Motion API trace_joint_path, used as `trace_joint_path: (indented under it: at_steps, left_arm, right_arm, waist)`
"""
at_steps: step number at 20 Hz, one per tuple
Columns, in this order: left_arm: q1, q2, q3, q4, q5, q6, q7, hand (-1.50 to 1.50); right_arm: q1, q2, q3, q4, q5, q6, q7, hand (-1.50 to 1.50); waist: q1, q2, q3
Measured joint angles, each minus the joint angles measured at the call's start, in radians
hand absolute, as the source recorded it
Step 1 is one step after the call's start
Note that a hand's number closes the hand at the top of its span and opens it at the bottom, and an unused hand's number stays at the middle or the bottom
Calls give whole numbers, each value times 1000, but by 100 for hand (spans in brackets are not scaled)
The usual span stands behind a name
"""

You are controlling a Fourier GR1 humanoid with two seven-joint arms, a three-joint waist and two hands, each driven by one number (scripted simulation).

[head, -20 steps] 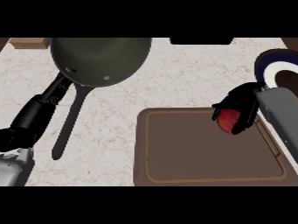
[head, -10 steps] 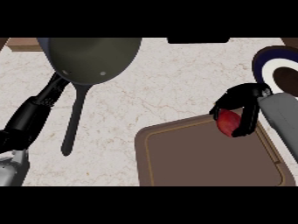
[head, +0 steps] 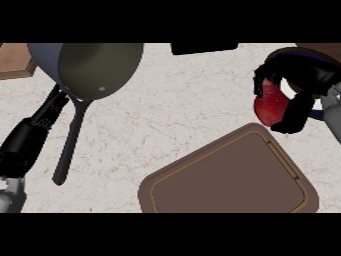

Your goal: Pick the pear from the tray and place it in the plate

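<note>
Red pear (head: 270,106) sits pinched in my right hand's (head: 306,77) curled fingers, poised over the plate (head: 295,50) edge, off the tray (head: 232,185), ready, I judge, for lowering.

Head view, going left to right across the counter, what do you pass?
left hand → pan → tray → pear, held in the right hand

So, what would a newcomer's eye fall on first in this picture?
Probably the red pear, held in the curled black right hand at the upper right, at the left edge of the dark-rimmed round plate. Then the large grey-green metal pan at the upper left, and the brown rectangular tray at the lower middle.
</note>
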Motion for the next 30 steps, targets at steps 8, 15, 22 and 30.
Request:
trace_joint_path:
  at_steps: [8,15,22,30]
  left_arm:
    - [55,12,29,-38,8,1,-25,0]
    - [56,13,27,-69,12,-16,-22,0]
    - [0,-24,-12,-57,-24,-37,-27,0]
    - [-50,-54,-6,-59,-39,-78,0,0]
  right_arm:
    - [277,-143,-134,-418,83,-249,-43,150]
    - [603,-217,-390,-715,68,-369,-21,150]
    - [855,-161,-662,-787,86,-419,-115,150]
    - [776,-101,-747,-547,97,-427,-236,150]
  waist:
    - [-15,22,1]
    - [17,44,0]
    - [87,64,-1]
    - [132,73,-2]
